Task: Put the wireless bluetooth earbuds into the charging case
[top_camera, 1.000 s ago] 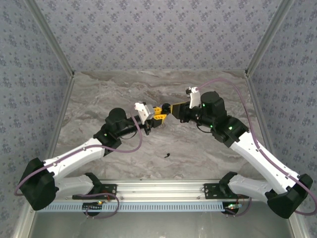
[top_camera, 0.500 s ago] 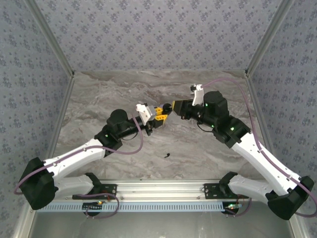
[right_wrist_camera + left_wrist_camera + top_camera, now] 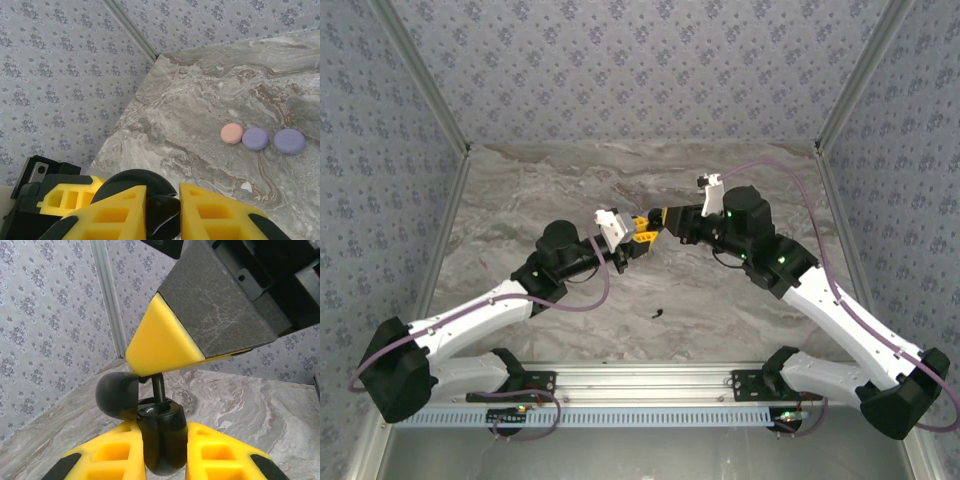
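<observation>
My left gripper is shut on an upright black charging case, whose lid hangs open to the left. From above, my right gripper is part open at a black earbud. The earbud's stem reaches down into the case's open top, under the right gripper's yellow fingertip. In the top view the two grippers, left and right, meet tip to tip above the middle of the table. Another small black earbud lies on the marble nearer the arm bases.
A pale pink round case and two lilac round cases lie shut in a row on the marble table. A small white speck lies near them. Patterned walls close in the left, right and far sides.
The right gripper drew back slightly up and to the right, then came back in against the case. The left arm has held still.
</observation>
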`<state>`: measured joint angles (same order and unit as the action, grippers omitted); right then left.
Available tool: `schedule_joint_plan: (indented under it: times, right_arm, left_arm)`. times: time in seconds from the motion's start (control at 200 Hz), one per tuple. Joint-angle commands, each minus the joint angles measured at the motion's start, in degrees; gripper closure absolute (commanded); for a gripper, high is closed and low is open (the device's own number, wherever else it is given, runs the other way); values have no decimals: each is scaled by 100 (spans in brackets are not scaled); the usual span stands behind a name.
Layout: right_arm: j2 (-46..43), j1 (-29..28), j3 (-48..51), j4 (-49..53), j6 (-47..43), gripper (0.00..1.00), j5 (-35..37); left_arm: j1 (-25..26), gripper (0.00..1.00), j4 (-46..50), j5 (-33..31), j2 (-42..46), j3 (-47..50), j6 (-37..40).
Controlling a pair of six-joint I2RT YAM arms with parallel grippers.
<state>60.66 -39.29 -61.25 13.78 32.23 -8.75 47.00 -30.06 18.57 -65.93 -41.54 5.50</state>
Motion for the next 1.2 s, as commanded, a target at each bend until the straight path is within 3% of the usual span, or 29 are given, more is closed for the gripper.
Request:
schedule_joint_plan:
  times: [0.0, 0.45, 0.77, 1.034, 1.199]
  right_arm:
    - [42, -82, 69, 60, 56, 77, 47]
    - [117, -105, -130, 278, -72, 70, -45]
    - [-117, 82, -352, 303, -327, 51, -238]
    - [-319, 178, -264, 1615, -742, 52, 456]
    - [-154, -48, 326, 2040, -462, 54, 647]
  left_arm:
    - [29, 100, -349, -64, -12, -137, 5]
    - [30, 100, -384, -90, -24, -115, -5]
    - [27, 100, -413, -199, -17, -57, -13]
    - [25, 100, -465, -1085, 241, 262, -2]
    - [29, 100, -337, -1546, 593, 475, 44]
